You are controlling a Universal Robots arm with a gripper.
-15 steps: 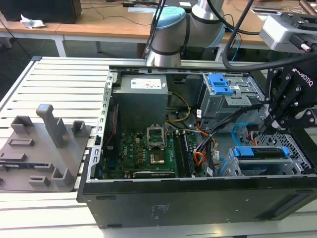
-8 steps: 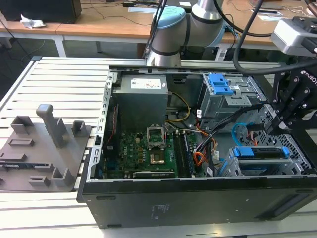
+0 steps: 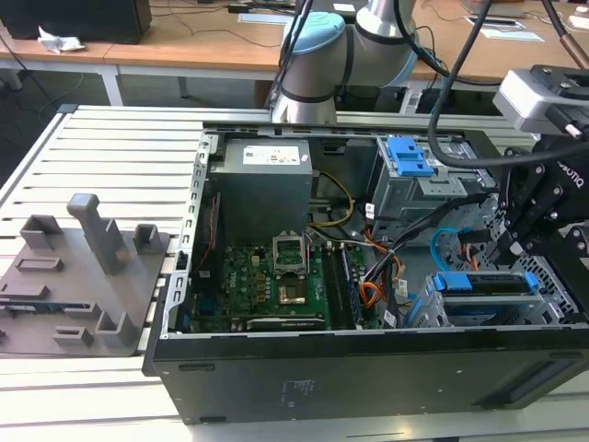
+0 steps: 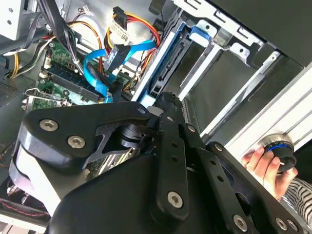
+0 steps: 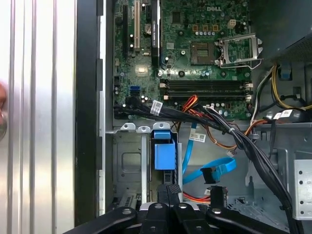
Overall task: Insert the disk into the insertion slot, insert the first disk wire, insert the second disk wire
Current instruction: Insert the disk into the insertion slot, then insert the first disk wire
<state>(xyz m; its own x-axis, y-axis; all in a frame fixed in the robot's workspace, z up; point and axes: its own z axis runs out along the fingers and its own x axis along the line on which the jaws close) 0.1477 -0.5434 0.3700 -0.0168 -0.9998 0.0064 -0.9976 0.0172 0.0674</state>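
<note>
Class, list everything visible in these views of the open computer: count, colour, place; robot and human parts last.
computer case: one, black, on the table
table: one, silver, beneath the case
fixture: one, grey, exterior view's left
motherboard: one, green, inside the case
insertion slot: one, grey, inside the case
disk: one, blue carrier, in the insertion slot
first disk wire: one bundle, orange-red-black, beside the disk
second disk wire: one, light blue, beside the disk
hand: one, at the table's edge
robot arm: one, grey and light blue, behind the case
gripper: one, black, at the disk's end
</note>
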